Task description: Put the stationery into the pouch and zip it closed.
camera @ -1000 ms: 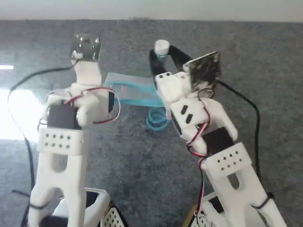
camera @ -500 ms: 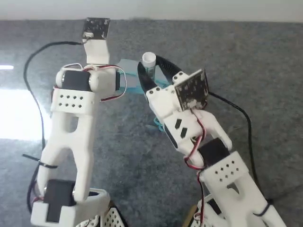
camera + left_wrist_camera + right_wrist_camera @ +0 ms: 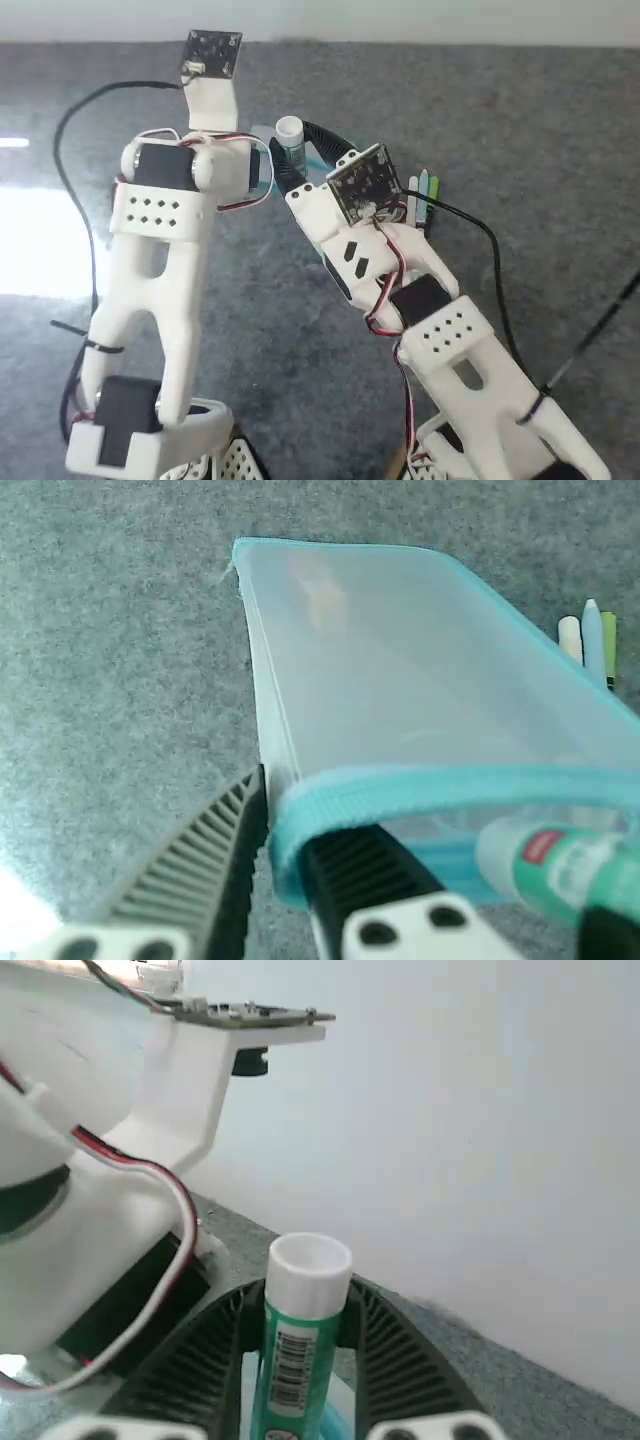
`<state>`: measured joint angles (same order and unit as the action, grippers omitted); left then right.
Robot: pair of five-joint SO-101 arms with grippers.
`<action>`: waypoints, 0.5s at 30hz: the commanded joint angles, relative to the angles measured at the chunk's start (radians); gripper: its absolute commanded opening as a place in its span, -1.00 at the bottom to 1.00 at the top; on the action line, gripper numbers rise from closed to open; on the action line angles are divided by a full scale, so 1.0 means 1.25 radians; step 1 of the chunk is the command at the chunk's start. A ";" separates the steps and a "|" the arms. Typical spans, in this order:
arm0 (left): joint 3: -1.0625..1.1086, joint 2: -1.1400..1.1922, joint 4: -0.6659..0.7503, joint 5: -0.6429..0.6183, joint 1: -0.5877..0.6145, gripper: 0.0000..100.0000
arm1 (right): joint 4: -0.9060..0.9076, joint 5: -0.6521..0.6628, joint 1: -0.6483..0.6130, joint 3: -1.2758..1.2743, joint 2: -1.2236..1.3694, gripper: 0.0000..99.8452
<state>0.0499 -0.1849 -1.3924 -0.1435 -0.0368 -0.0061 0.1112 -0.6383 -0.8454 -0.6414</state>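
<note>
A green glue stick [image 3: 300,1345] with a white cap stands gripped in the right end effector [image 3: 300,1305], whose ribbed black jaws are closed narrowly on its body so that the cap projects above the fingertips. It hangs in the air just beside the mouth of the translucent pouch [image 3: 400,680]. Over the past second the right arm has swung the stick across the grey worktop [image 3: 560,120] toward the other arm. That arm is stretched forward over the pouch, which is now largely hidden beneath both arms in the high view. The left end effector [image 3: 280,825] is nearly closed on the pouch's teal zip edge, one finger outside the lip and one under it, holding the mouth up. The shift suggests the carry is almost done and the insertion about to begin, with only a small orange-and-pale thing yet seen inside the pouch. The stick's long axis runs upright across the right end effector's fingers, cap up, and in the left wrist view that white end points toward the raised zip lip. The pouch's long axis stretches away from the left end effector. A few pens [image 3: 422,195] lie on the worktop near the pouch's far end, waiting their turn — and the zip is open.
</note>
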 commanded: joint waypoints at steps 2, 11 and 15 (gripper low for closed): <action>-0.055 -0.011 -0.018 -0.010 -0.006 -0.98 | -0.034 0.015 0.001 0.012 0.004 -0.99; -0.077 -0.011 -0.044 -0.010 -0.007 -0.98 | -0.118 0.097 0.021 0.001 0.029 -0.99; -0.077 -0.011 -0.044 -0.010 -0.005 -0.98 | -0.120 0.102 0.017 -0.006 0.080 -0.99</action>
<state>0.0069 -0.1849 -1.4415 -0.1435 -0.0414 -0.1320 0.2140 -0.6214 -0.8592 -0.5692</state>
